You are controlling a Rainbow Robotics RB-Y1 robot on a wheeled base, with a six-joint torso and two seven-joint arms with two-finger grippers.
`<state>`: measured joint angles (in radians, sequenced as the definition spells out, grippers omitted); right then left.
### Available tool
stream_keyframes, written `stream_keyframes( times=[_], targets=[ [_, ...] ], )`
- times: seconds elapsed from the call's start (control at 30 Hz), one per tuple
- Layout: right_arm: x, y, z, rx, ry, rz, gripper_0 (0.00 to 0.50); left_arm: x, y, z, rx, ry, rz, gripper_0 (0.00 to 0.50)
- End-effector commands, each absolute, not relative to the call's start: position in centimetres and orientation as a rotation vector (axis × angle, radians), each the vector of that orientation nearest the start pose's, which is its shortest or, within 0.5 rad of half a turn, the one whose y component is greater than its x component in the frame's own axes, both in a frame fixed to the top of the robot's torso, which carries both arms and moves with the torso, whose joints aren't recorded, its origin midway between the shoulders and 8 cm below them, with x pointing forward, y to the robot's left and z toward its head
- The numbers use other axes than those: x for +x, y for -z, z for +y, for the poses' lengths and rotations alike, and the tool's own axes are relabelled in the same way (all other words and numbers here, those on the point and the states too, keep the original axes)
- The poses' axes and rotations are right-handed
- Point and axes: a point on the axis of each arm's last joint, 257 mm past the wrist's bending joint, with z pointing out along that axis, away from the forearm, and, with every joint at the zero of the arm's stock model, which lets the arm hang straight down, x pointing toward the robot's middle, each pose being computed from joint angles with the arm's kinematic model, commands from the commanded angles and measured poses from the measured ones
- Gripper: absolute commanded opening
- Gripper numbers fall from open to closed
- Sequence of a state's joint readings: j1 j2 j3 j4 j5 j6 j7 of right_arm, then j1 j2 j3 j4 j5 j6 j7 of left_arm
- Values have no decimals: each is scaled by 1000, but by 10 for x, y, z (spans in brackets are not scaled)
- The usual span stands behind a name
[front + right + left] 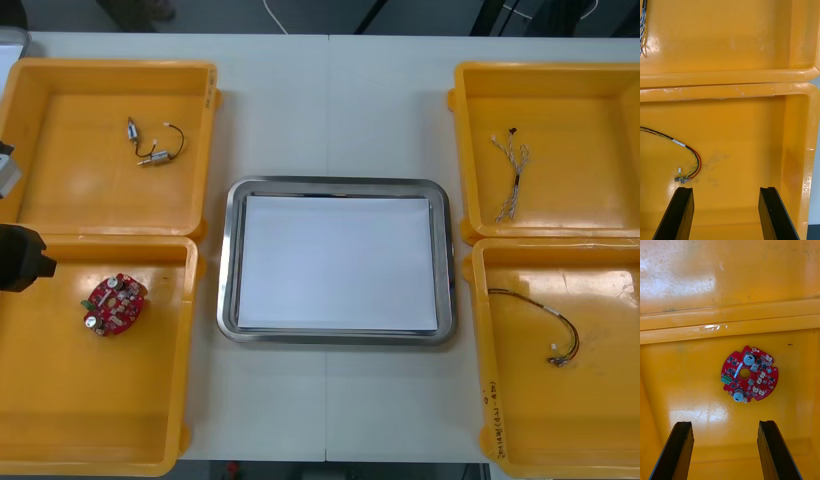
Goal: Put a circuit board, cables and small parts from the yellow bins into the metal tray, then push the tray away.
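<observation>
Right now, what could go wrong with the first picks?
The circuit board lies flat on the yellow bin floor; the open left gripper may slip off its thin edge. The red and yellow cable lies ahead of one finger of the open right gripper, not between; a straight descent could miss.

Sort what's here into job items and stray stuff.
Job: circuit board, small metal parts, blue-white cable, red-yellow cable, tray, yellow bins, open left tool above the board, open right tool near the red-yellow cable.
Stray: white cord beyond the table.
</observation>
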<state>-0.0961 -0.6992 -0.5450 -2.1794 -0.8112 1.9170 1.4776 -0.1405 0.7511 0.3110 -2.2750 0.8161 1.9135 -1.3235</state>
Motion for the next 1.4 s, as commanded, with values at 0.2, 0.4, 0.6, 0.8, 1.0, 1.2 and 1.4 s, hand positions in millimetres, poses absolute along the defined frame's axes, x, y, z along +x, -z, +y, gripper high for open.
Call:
stream_keyframes(
  times=[0.2,0.4,0.6,0.8,1.0,1.2,1.4],
  targets=[
    [357,143,-435,90,97,2588,500,365,148,375,71,-115,2619,500],
    [354,147,-438,96,113,2595,500,365,148,375,71,-115,2619,500],
    [353,152,-438,78,151,2605,500,360,171,366,47,-52,2671,500],
    [347,161,-430,19,131,2635,500,362,168,364,51,-51,2662,500],
    [342,168,-418,-57,112,2655,500,360,171,364,68,-46,2672,500],
    [332,179,-403,-140,35,2688,500,358,178,364,88,-23,2699,500],
    [328,184,-399,-202,31,2702,500,356,191,373,174,-9,2744,500]
  ],
)
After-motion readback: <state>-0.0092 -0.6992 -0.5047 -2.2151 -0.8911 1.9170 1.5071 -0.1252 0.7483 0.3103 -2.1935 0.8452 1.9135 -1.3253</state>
